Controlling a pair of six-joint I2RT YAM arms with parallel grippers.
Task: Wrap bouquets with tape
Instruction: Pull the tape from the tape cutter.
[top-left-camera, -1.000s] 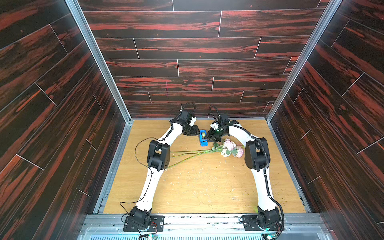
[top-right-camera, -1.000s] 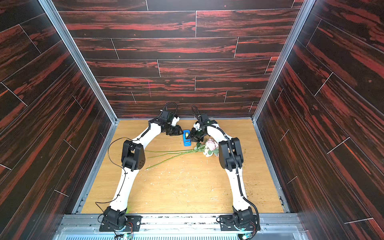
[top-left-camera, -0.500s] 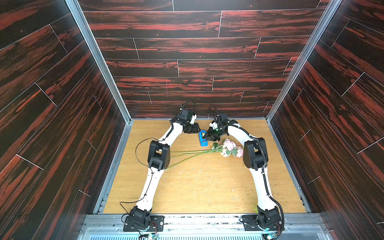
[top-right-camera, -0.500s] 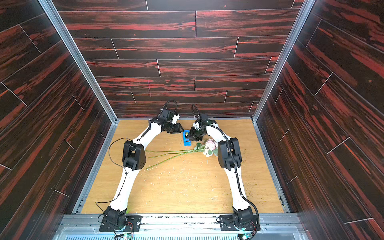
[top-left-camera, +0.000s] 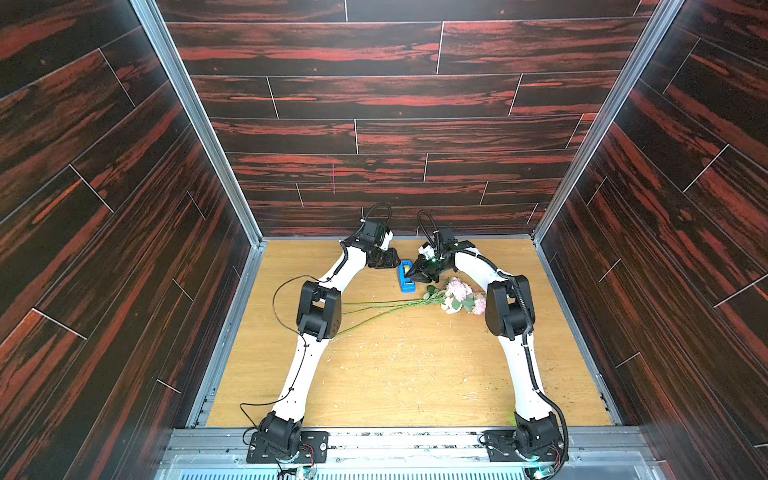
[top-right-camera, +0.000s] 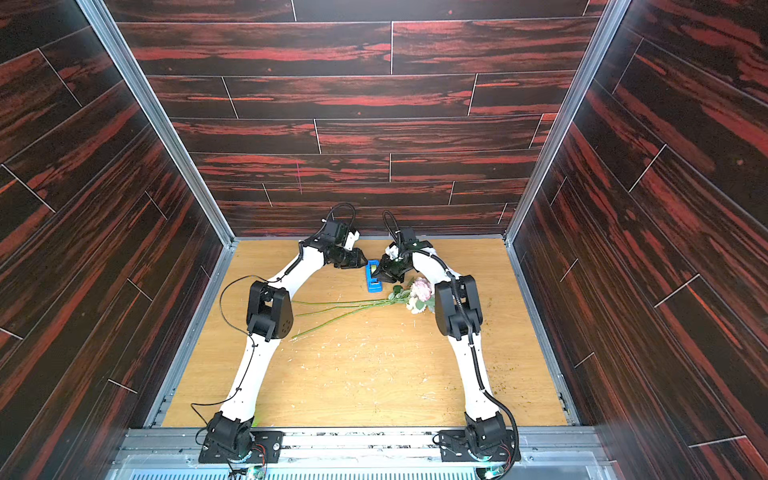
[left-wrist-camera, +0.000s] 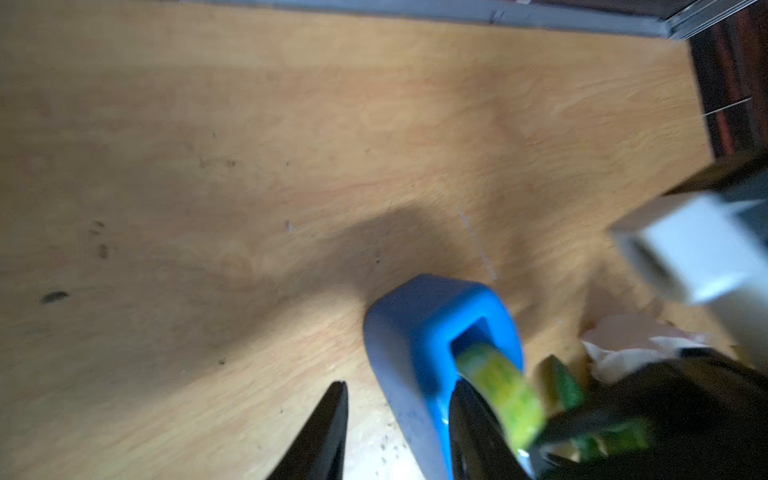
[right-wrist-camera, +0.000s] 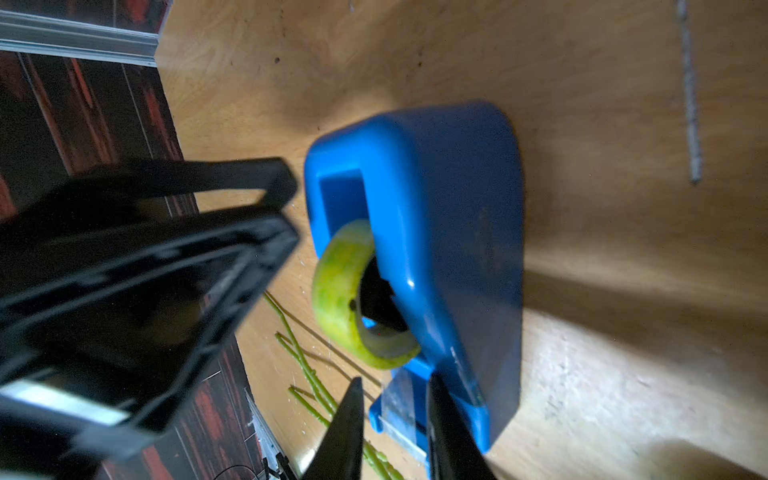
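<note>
The tape is a yellow-green roll (right-wrist-camera: 340, 291) in a blue dispenser (top-left-camera: 406, 277) (top-right-camera: 373, 276), standing at the back middle of the wooden floor. The bouquets lie just in front of it, pink-white blooms (top-left-camera: 459, 293) to the right and long green stems (top-left-camera: 386, 307) running left. My left gripper (left-wrist-camera: 400, 384) is open and straddles the dispenser's side wall (left-wrist-camera: 419, 332); floor shows between one finger and that wall. My right gripper (right-wrist-camera: 395, 378) is open, its jaws narrow around the dispenser's cutter end (right-wrist-camera: 399, 411). Whether it touches the tape strip I cannot tell.
Dark red wood-pattern walls close in the floor on three sides, the back wall (top-left-camera: 374, 216) close behind both grippers. The left arm's elbow (top-left-camera: 318, 309) stands over the stem ends, and the right elbow (top-left-camera: 507, 307) beside the blooms. Small debris (top-left-camera: 395, 357) speckles the floor.
My right gripper has shifted very slightly left, and its jaws have narrowed. The left gripper and the bouquets have hardly moved.
</note>
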